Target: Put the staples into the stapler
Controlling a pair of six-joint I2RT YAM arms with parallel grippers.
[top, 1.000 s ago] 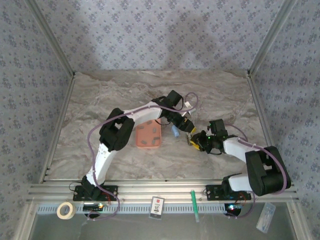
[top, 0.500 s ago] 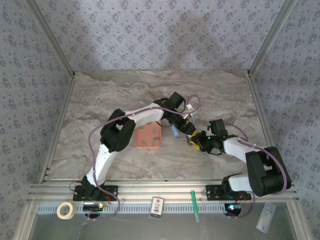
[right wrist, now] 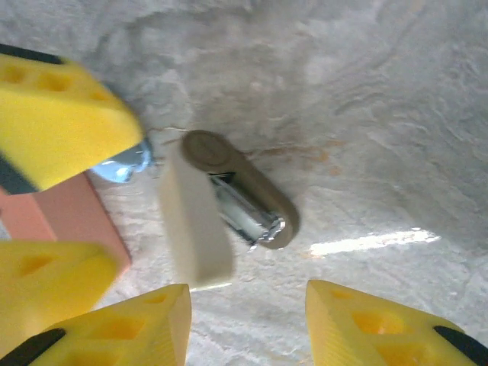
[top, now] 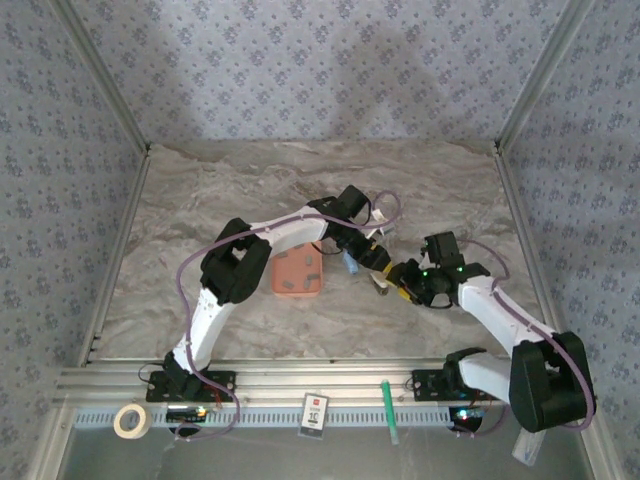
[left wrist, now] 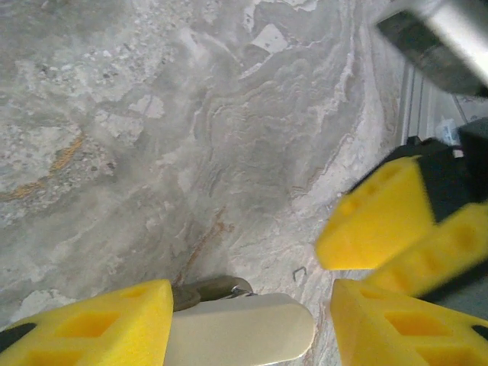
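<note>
The stapler [right wrist: 244, 200] lies open on the marble between both grippers. Here it has a brown base, a silver inner rail and a cream lid [right wrist: 194, 225] standing up. My left gripper [left wrist: 252, 297] is open around that lid [left wrist: 236, 332], which touches the left finger [left wrist: 84, 328] and stops just short of the other. My right gripper [right wrist: 248, 309] is open just in front of the stapler, nothing between its fingers. From above, the stapler [top: 380, 284] sits between the left gripper [top: 374, 258] and the right gripper [top: 400, 281]. Grey staple strips [top: 311, 264] lie on the orange tray [top: 297, 290]. One loose staple [left wrist: 300, 273] lies on the table.
A small light-blue object [top: 350, 263] lies between the tray and the stapler, close under my left gripper's finger [right wrist: 61, 114]. The tray is well to the left of the stapler. Tape, a card and a green pen lie on the front rail, off the table.
My right arm has swung its forearm outward to the right, and its gripper has backed slightly off the stapler. The left gripper has stayed at the stapler's lid.
</note>
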